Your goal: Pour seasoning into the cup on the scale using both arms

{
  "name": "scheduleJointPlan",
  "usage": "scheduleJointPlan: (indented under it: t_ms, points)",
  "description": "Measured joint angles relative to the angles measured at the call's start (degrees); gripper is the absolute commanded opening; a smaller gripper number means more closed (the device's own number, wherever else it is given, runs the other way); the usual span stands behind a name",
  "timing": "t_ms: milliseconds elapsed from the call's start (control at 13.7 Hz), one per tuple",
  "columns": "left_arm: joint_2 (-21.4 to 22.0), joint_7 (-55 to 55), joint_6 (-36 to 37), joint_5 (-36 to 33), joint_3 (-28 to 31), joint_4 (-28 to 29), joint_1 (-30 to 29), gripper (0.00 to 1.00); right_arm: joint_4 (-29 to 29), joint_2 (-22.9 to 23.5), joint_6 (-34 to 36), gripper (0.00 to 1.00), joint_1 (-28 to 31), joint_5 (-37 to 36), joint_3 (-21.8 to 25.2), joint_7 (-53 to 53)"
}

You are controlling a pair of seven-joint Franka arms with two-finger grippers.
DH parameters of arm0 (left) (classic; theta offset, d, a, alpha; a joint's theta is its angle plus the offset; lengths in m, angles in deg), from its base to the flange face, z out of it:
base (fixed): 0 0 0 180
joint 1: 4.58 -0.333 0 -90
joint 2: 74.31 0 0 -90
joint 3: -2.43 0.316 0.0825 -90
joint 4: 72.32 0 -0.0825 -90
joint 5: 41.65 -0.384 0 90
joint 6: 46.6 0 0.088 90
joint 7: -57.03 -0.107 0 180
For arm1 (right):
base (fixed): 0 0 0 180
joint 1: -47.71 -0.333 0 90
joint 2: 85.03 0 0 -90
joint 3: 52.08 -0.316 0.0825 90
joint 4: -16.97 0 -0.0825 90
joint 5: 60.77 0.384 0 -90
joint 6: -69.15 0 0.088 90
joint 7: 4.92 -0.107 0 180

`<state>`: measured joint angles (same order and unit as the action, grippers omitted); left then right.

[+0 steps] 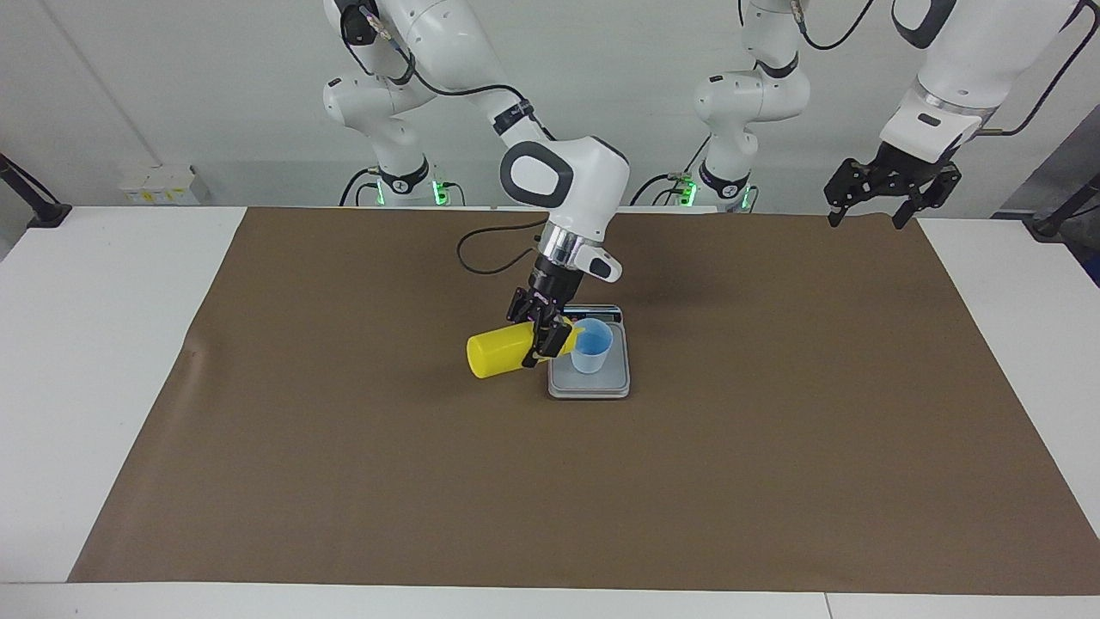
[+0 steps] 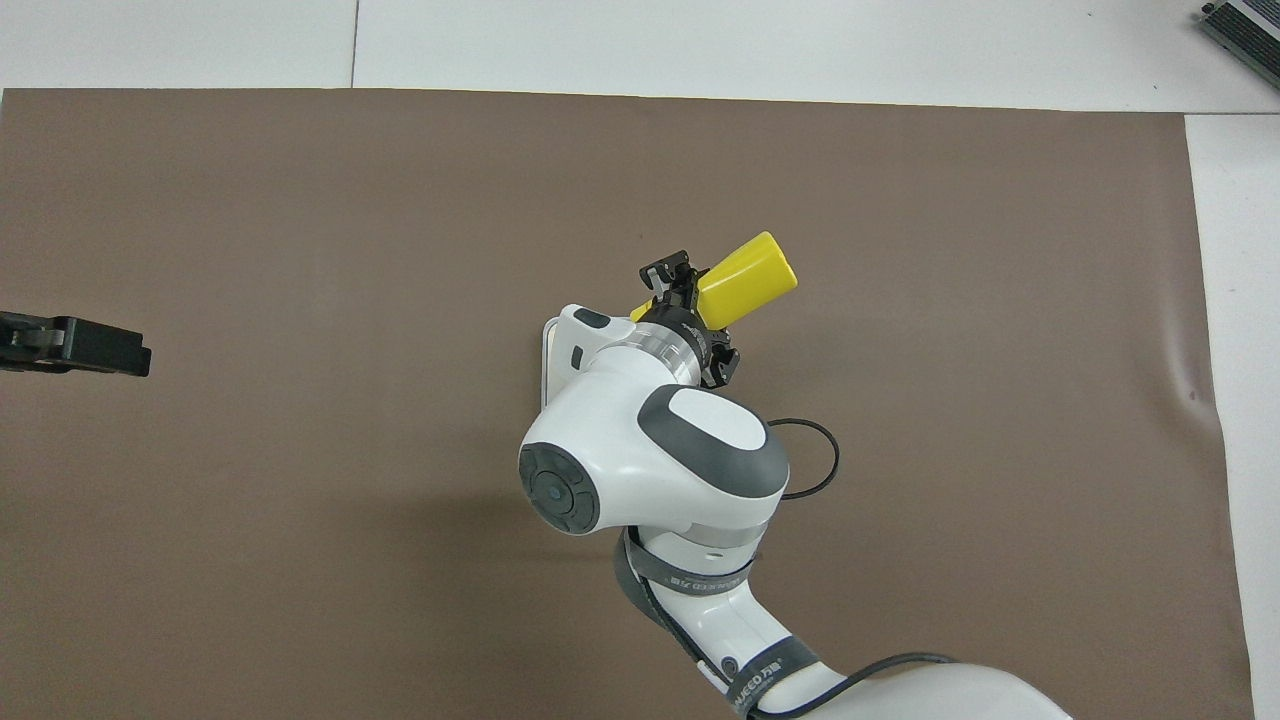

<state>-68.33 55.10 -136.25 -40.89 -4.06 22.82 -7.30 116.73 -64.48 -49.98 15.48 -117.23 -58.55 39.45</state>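
At mid-frame the right pincer (image 1: 545, 340) is gripping the bright yellow plastic squeeze bottle (image 1: 503, 351) tight, its long axis nearly level, nozzle over the light blue tapered cup (image 1: 593, 346) sitting on the silver-grey scale (image 1: 589, 384); the left pincer (image 1: 889, 196) is waiting spread and empty, upper right.

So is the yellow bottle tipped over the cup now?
Yes, tipped. The right gripper holds the yellow bottle nearly flat, nozzle end at the rim of the cup on the scale.

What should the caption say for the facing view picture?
Right gripper tips the yellow bottle over the blue cup on the scale.
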Motion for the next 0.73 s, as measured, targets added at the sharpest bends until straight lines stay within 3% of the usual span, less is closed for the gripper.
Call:
scheduleJointPlan:
  t_ms: [732]
  points:
    - [0.00,0.00,0.00,0.00,0.00,0.00,0.00,1.00,-0.34,0.29,3.42,0.00,-1.08,-1.63,0.01,-3.06]
